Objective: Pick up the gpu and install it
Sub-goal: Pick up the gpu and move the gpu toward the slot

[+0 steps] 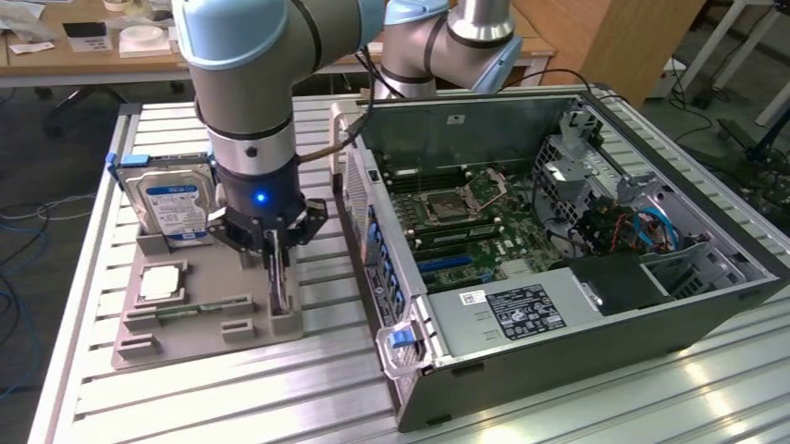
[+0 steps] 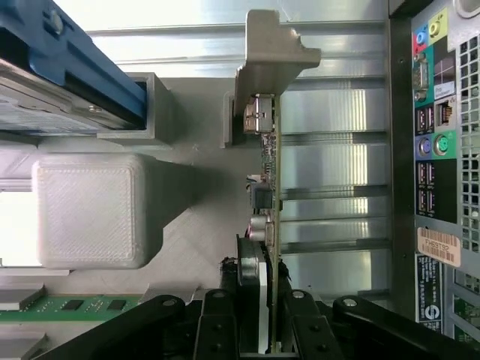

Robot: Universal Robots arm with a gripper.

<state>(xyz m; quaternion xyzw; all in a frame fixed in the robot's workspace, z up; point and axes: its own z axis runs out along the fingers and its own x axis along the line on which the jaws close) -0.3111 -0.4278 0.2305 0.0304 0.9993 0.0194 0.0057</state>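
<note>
The gpu [image 1: 281, 298] stands edge-on in a slot at the corner of the grey fixture tray [image 1: 198, 338] nearest the computer case. My gripper [image 1: 274, 264] comes straight down on it from above. In the wrist view the gpu [image 2: 271, 180] is a thin card with small components along one face and a silver metal bracket [image 2: 270, 56] at its far end. My gripper [image 2: 271, 304] is shut on the card's near end, with a dark finger pad [image 2: 247, 281] pressed against one face. The card still looks seated in its holder.
On the tray stand a silver hard drive [image 1: 173, 208], a square silver chip [image 1: 162, 282] and a green memory stick [image 1: 173, 310]. The open computer case [image 1: 691, 305] lies to the exterior view's right, motherboard [image 1: 457, 222] exposed. Its rear port panel [image 2: 439, 150] runs close beside the card.
</note>
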